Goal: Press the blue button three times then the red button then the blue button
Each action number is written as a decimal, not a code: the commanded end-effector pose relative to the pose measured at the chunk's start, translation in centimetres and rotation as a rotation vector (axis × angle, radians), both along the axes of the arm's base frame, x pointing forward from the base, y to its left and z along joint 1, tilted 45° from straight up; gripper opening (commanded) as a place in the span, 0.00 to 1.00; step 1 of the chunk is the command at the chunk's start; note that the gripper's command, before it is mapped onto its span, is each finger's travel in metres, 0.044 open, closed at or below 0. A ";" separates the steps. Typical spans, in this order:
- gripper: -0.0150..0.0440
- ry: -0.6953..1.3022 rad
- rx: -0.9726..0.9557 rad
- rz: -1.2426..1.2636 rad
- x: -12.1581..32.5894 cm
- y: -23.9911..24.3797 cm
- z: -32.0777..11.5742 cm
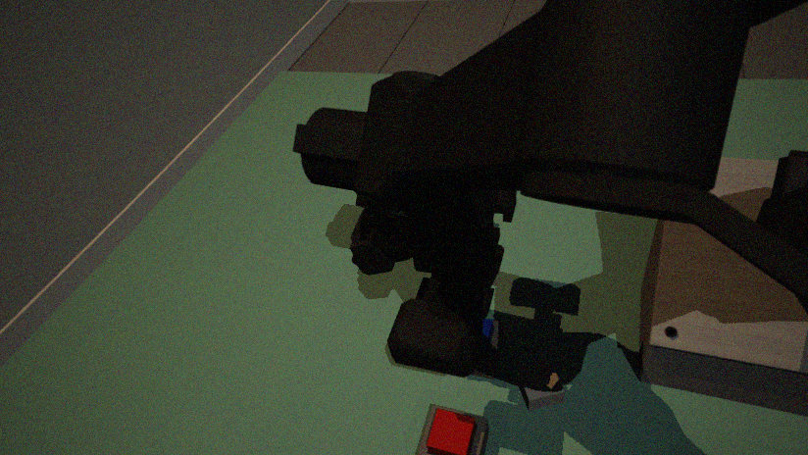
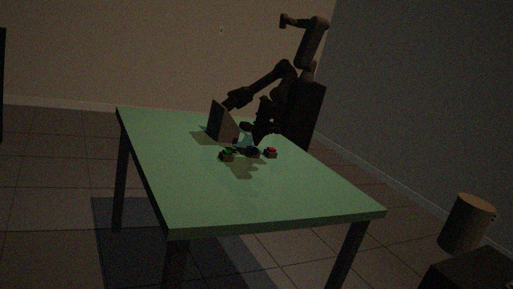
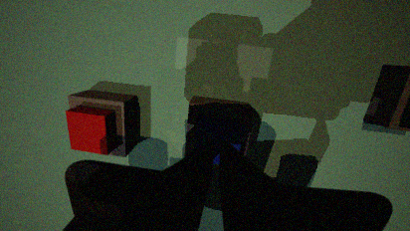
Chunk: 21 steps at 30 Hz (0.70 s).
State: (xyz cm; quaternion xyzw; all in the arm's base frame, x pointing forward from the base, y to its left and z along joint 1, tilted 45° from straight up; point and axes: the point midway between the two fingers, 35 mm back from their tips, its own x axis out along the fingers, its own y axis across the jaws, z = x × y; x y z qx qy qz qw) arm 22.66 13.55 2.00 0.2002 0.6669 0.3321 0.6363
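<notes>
Red button (image 2: 271,149), blue button (image 2: 252,147), green button (image 2: 226,152)

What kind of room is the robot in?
Probably an ordinary indoor room, dimly lit: a green table stands on a tiled floor against plain walls, with a tan cylinder and a dark box nearby.

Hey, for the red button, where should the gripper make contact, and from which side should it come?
No grip is needed: press the flat top face of the red button, coming straight down from above with the fingers closed. Its square cap sits raised in a low housing on the table, facing up. The gripper is shut now, at the blue button.
</notes>
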 end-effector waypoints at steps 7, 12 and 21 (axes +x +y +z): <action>0.29 0.019 0.002 0.000 -0.7 1.2 -1.4; 0.29 0.019 0.002 0.000 -0.7 1.2 -1.5; 0.29 0.019 0.002 0.000 -0.7 1.2 -1.5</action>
